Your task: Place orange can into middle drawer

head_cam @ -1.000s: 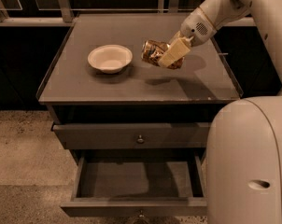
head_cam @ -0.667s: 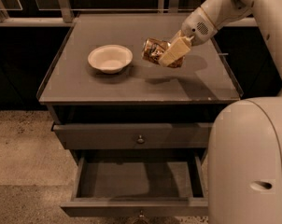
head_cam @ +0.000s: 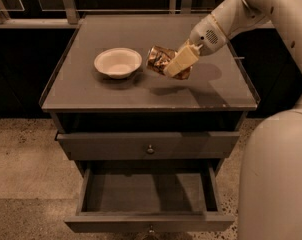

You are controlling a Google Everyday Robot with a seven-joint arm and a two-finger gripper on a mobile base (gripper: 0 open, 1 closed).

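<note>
The orange can is a dented, shiny orange-gold can. It is tilted on its side in my gripper, which is shut on it. The can hangs a little above the grey tabletop, right of centre, and casts a shadow below it. My arm reaches in from the upper right. The middle drawer is pulled open below the front of the cabinet. It is a wide, shallow, dark grey box with nothing in it and a small knob on its front.
A cream-white bowl sits on the tabletop to the left of the can. A closed drawer with a round knob is above the open one. My white base fills the lower right. The floor is speckled.
The gripper with the can has shifted slightly left and toward the front edge of the tabletop. The bowl and the drawers have not moved.
</note>
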